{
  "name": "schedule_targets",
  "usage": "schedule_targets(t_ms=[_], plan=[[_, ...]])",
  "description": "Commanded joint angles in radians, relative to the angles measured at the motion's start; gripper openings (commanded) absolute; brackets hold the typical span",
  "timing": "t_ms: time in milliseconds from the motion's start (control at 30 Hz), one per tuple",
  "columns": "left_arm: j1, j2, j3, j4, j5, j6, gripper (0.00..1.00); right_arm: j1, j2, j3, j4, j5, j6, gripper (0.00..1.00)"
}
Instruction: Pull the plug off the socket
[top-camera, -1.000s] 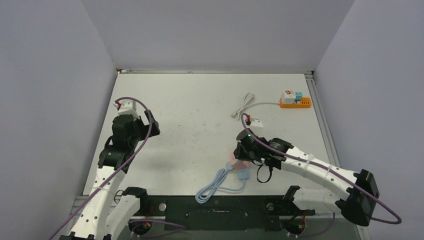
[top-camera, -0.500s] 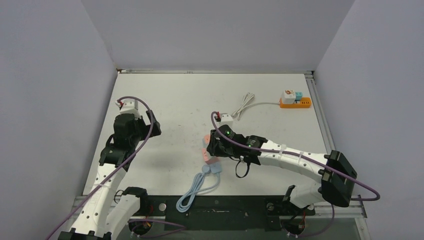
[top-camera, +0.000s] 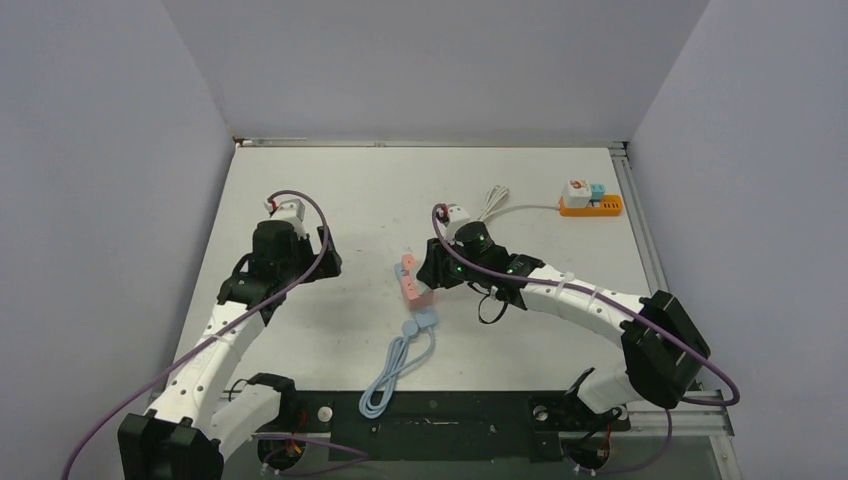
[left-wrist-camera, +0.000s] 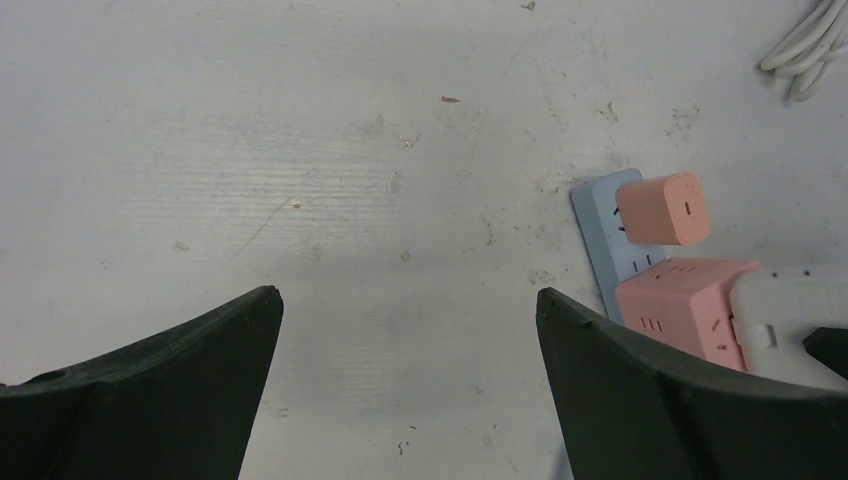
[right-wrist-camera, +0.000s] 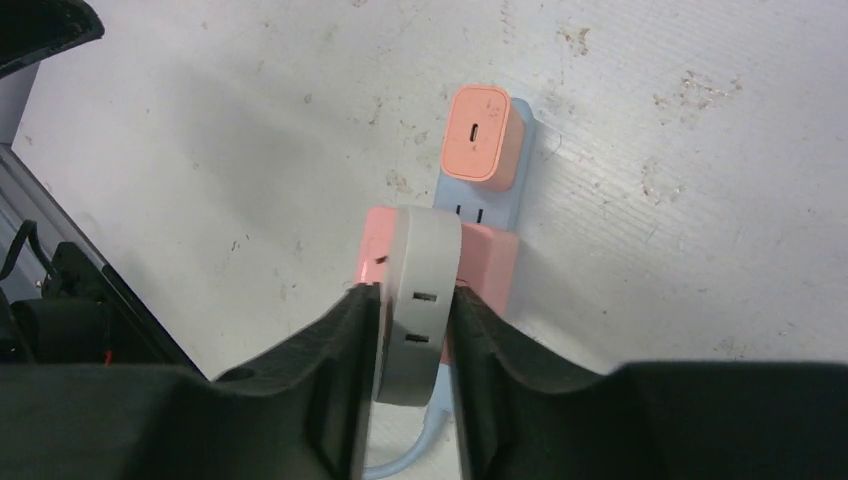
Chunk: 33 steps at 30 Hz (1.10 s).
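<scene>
Scuffed white table (left-wrist-camera: 300, 180); right gripper (right-wrist-camera: 415, 305) opening around white plug (right-wrist-camera: 425, 250) atop pink socket (right-wrist-camera: 488, 262); left gripper (left-wrist-camera: 405, 295) spread wide.

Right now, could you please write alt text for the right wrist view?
The right gripper is opening around a white plug seated on a pink socket block, which sits on a pale blue power strip. A peach charger is plugged into the strip just beyond, on a scuffed white table.
</scene>
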Motion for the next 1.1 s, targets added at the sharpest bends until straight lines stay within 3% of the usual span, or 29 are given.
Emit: schedule_targets(t_ms=[0, 167, 233, 300, 500, 633, 767, 1067], plan=[[-0.008, 0.021, 0.020, 0.032, 0.038, -0.032, 0.96, -0.047, -0.027, -0.055, 0.166, -0.070, -0.120, 0.37], [-0.064, 0.042, -0.007, 0.133, 0.183, -0.007, 0.96, -0.054, -0.056, -0.081, 0.202, -0.040, -0.206, 0.73], [-0.127, 0.084, 0.004, 0.152, 0.215, 0.023, 0.96, -0.057, -0.067, -0.092, 0.211, -0.021, -0.226, 0.77], [-0.160, 0.127, 0.007, 0.169, 0.237, 0.024, 0.96, -0.063, -0.089, -0.125, 0.258, -0.030, -0.209, 0.77], [-0.164, 0.243, -0.046, 0.377, 0.534, -0.118, 0.97, -0.065, -0.153, -0.225, 0.372, -0.084, -0.163, 0.72], [-0.164, 0.287, -0.060, 0.454, 0.635, -0.178, 1.00, -0.063, -0.153, -0.243, 0.401, -0.118, -0.128, 0.69], [-0.185, 0.334, -0.064, 0.488, 0.666, -0.198, 0.75, -0.062, -0.124, -0.230, 0.382, -0.105, -0.131, 0.65], [-0.195, 0.418, -0.037, 0.411, 0.619, -0.210, 0.63, -0.059, -0.077, -0.211, 0.383, -0.165, -0.116, 0.60]])
